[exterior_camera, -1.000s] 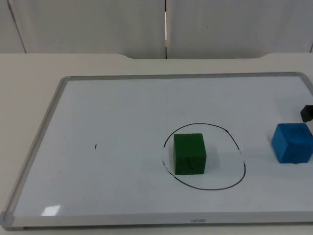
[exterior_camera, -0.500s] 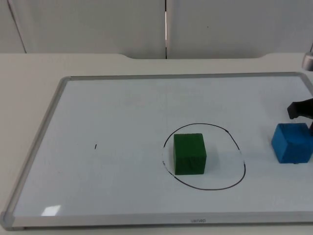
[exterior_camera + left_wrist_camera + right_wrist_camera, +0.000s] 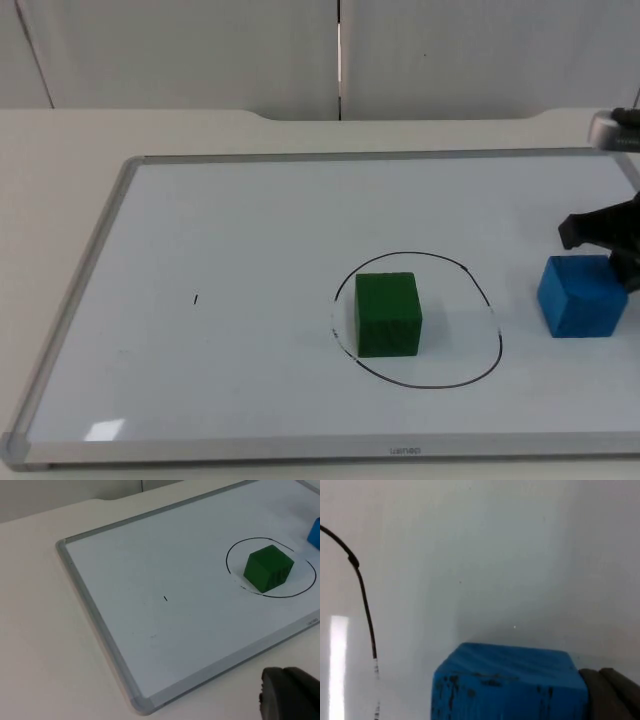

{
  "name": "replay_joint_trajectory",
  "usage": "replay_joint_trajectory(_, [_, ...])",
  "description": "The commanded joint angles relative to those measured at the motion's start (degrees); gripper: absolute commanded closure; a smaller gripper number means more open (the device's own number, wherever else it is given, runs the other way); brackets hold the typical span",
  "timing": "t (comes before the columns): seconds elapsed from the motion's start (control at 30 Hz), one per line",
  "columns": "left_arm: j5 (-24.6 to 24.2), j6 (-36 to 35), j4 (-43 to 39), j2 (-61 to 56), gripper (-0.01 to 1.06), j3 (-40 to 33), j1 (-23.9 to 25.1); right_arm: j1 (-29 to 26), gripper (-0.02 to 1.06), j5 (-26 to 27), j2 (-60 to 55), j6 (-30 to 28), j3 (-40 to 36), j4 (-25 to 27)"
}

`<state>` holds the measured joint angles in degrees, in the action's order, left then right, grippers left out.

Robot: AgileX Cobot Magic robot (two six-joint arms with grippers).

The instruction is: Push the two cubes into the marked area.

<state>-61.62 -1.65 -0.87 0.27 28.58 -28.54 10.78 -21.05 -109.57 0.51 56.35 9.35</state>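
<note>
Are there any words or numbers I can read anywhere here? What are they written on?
Small grey print on the whiteboard's near frame: a short word, too small and blurred to read.
The same print shows on the frame in the left wrist view: also unreadable.
Black circle and a tiny black tick on the board: pen marks, not letters or numbers.
Green cube and blue cube: no writing on them.
</note>
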Motion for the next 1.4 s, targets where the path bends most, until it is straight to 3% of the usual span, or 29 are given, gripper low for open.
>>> replay_joint_trajectory(0.0, [0.11,-0.13,-0.29,-0.27,1.05,-0.22,-0.02,0.31,1.05,-0.55,-0.17,0.06,-0.11,-0.11])
replay_joint_trajectory(0.63, [0.11,-0.13,-0.29,-0.27,1.05,-0.22,-0.02,4.56,1.05,-1.42,-0.17,2.36,-0.11,0.33])
replay_joint_trajectory(0.87, [0.11,-0.13,-0.29,-0.27,1.05,-0.22,-0.02,4.56,1.05,-4.06,-0.17,2.5,-0.11,0.24])
replay_joint_trajectory(1.37, [0.11,-0.13,-0.29,-0.27,1.05,-0.22,-0.02,6.58,1.05,-1.76,-0.17,3.27,-0.11,2.98])
